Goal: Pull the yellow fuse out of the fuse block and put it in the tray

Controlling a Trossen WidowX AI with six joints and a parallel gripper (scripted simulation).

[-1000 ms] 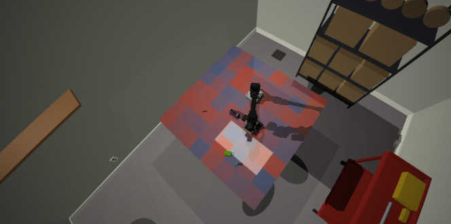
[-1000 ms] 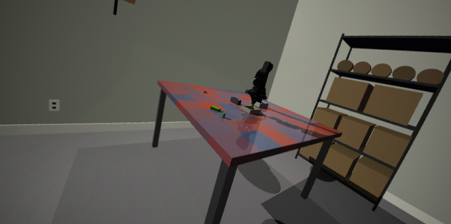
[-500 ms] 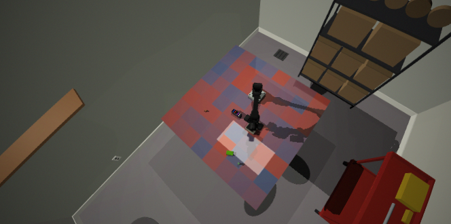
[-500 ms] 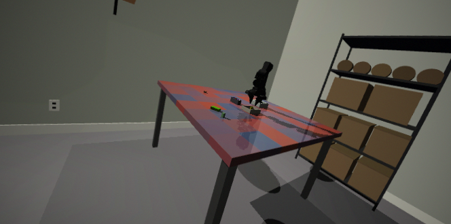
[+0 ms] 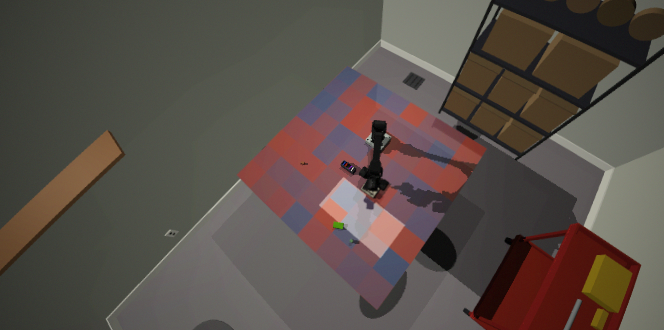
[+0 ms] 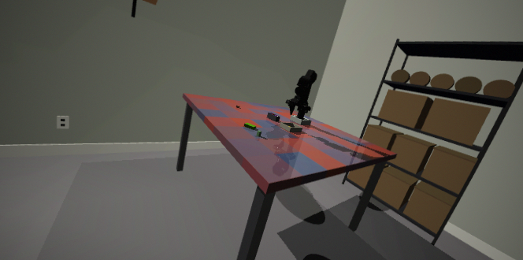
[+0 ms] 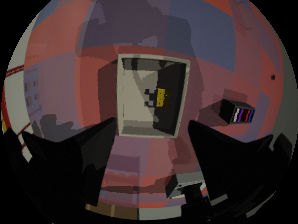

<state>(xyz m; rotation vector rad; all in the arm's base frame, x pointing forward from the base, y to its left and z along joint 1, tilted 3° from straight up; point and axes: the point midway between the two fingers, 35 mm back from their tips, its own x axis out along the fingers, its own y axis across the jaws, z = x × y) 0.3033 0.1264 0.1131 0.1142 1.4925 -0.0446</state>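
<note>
The yellow fuse (image 7: 162, 97) is inside the pale tray (image 7: 119, 95) (image 6: 293, 128), on its side, with its metal prongs pointing left in the wrist view. My gripper (image 7: 153, 123) (image 6: 298, 110) is open above the tray, its two black fingers wide apart and neither touching the fuse. The arm hides most of the tray in the top view. The dark fuse block (image 7: 231, 111) (image 5: 348, 167) (image 6: 273, 117) stands apart from the tray and holds several other fuses, among them white, purple, red and blue ones. The fingers are clear of the block.
The arm's base (image 5: 378, 141) stands on the patchwork table (image 5: 310, 206). A bright green block (image 5: 338, 225) (image 6: 250, 126) and a small green piece (image 6: 258, 133) lie beyond the tray from the base. A tiny dark item (image 5: 304, 163) (image 6: 238, 106) lies past the fuse block.
</note>
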